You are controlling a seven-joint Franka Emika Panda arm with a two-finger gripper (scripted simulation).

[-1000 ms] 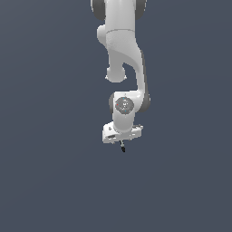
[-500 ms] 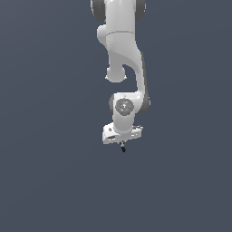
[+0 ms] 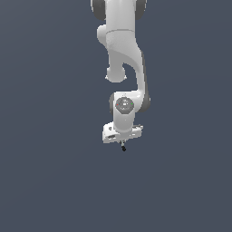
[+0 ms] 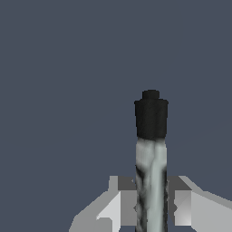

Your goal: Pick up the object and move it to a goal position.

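Gripper (image 3: 123, 144) fingers (image 4: 122, 206) clamped on the rod (image 4: 151, 158), its black tip poking out below. You have it by the grey shaft: likely light, stiff, thin, prone to pivot; keep the pinch mid-shaft

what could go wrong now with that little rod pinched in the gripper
1. The rod is thin and the gripper seems to hold only its lower shaft, so it might pivot or slip during travel.
2. Its black tip sticks out beyond the fingers, so lowering too far could strike it first.
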